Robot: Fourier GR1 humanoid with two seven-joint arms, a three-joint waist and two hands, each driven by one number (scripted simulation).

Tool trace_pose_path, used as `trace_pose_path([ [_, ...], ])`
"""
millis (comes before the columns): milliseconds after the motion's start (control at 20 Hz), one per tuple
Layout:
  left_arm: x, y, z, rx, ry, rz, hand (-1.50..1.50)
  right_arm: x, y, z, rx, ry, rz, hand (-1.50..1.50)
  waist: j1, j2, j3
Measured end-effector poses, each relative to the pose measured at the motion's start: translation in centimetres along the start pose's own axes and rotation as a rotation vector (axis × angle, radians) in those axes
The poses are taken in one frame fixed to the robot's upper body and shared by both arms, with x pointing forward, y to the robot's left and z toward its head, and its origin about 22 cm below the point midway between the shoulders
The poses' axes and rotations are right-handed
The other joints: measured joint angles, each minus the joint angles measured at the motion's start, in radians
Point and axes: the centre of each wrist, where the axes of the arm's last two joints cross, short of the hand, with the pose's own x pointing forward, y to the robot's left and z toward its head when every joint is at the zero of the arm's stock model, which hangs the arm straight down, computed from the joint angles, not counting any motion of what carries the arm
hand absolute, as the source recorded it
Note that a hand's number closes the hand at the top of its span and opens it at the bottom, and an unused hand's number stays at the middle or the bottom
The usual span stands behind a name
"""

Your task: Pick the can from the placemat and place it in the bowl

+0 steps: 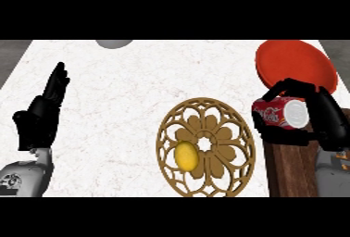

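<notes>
**Can in right robot hand, bowl just beyond it**

Held in the right robot hand (311,121): a red can (282,114), lying on its side, silver end facing the viewer and a little to the right, long axis running roughly toward upper left. Fingers curled over the top and thumb wrapped under, pinching the can between them. No longer on the gold openwork placemat (205,146), but lifted clear and off to the placemat's right, above the far end of a dark wooden board (294,171).

Directly behind the can, toward the far right of the white counter (116,115): the red bowl (297,62), its near rim just beside or partly hidden by the curled fingers. Hard to tell whether the can is already over the rim or just short of it. Probably a short carry away from the body and slightly rightward, then a release; nothing between can and bowl. Worth watching: a can released on its side may well roll inside a shallow bowl.

Left on the placemat: a yellow lemon (186,156), well apart from the can and out of the path.

Left robot hand (37,115) at the view's left edge, fingers straight and pointing up, resting, much farther from both can and bowl. Clearly a job for the right side alone. Far edge of the counter: a grey round thing (114,43), only partly in view.
</notes>
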Motion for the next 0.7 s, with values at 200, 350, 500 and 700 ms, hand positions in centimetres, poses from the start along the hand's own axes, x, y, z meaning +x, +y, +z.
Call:
trace_pose_path([
  [200, 0.3, -0.5, 0.1, -0.01, 0.0, 0.0, 0.0, -3.2, -2.2, -3.1, -0.074, 0.011, -0.022, 1.5, 0.006, 0.002, 0.0],
  [350, 0.5, -0.5, 0.1, -0.019, -0.002, 0.001, 0.0, -5.4, -3.4, -5.3, -0.129, 0.013, 0.003, 1.5, 0.013, 0.004, 0.001],
  [500, 0.5, -0.6, -0.2, -0.02, -0.004, 0.003, 0.0, -7.8, -4.5, -6.7, -0.182, 0.013, 0.058, 1.5, 0.017, 0.007, 0.001],
  [700, 0.5, -1.4, -0.4, -0.036, -0.01, 0.008, 0.0, -10.7, -5.7, -7.9, -0.241, 0.032, 0.187, 1.5, 0.031, 0.012, 0.001],
])
